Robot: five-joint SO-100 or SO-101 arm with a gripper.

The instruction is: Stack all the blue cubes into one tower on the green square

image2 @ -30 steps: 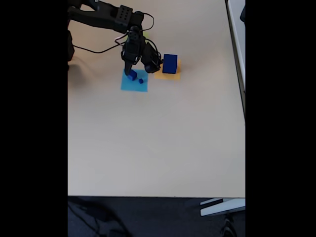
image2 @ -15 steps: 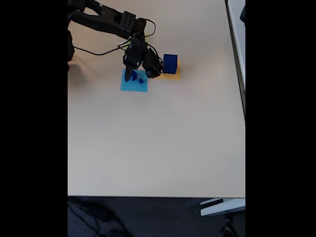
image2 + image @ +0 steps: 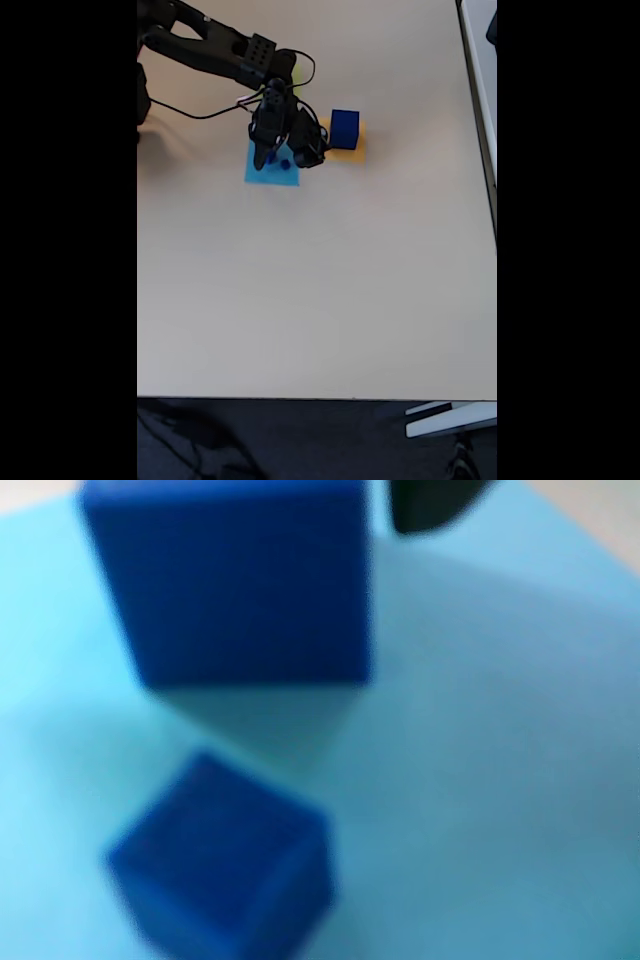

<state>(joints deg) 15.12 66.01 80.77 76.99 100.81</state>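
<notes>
With the end effector [image 3: 268, 160] low over the light-blue square [image 3: 259, 176], its jaws half open, two blue cubes [image 3: 235, 580] lying close together there risk being knocked aside during descent.

hand [image 3: 268, 160] lower (over small blue cubes [image 3: 285, 164])

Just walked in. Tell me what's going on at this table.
A single black robot arm has its claw lowered over the light-blue square, where two small blue cubes sit apart, not stacked. The fixed view is too small to tell whether the claw grips one. A larger blue cube stands on the orange-yellow square beside it. No tower is visible.
</notes>
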